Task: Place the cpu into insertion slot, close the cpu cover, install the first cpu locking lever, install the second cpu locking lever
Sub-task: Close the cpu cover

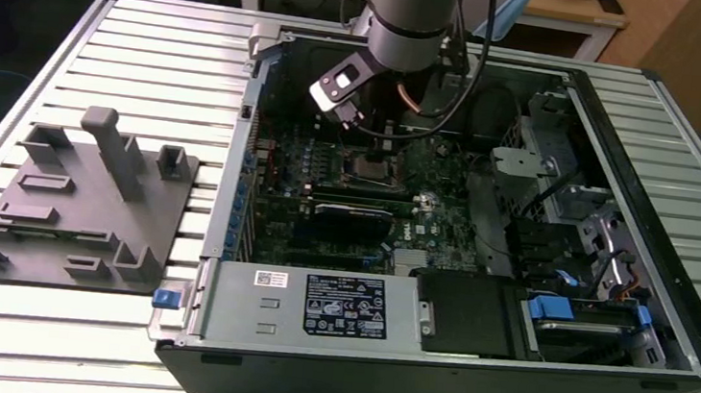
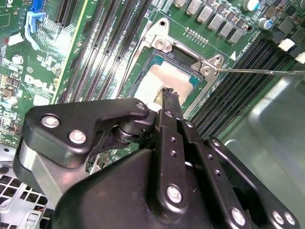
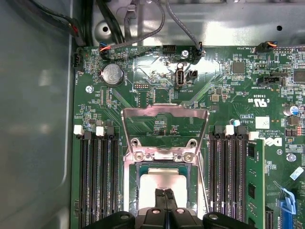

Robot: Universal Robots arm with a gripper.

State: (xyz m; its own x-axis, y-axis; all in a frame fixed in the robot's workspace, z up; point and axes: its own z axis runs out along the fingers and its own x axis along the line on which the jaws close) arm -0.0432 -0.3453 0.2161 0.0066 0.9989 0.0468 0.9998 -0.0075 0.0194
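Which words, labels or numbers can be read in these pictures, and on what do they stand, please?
Black label on the power supply: too small to read.
White sticker beside it: too small to read.
White printing on the motherboard: too small to read reliably.
cpu: no text visible.

The arm (image 1: 407, 9) reaches steeply down, wrist tilted; its fingers (image 3: 161, 198) seem pressed together.

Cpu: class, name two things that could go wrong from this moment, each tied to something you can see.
1. The gripper, fingertips together, sits right over the cpu. A push or sideways drag could shift or scratch the chip.
2. The cover is open and the thin lever juts out free. The arm might snag or bend either one.
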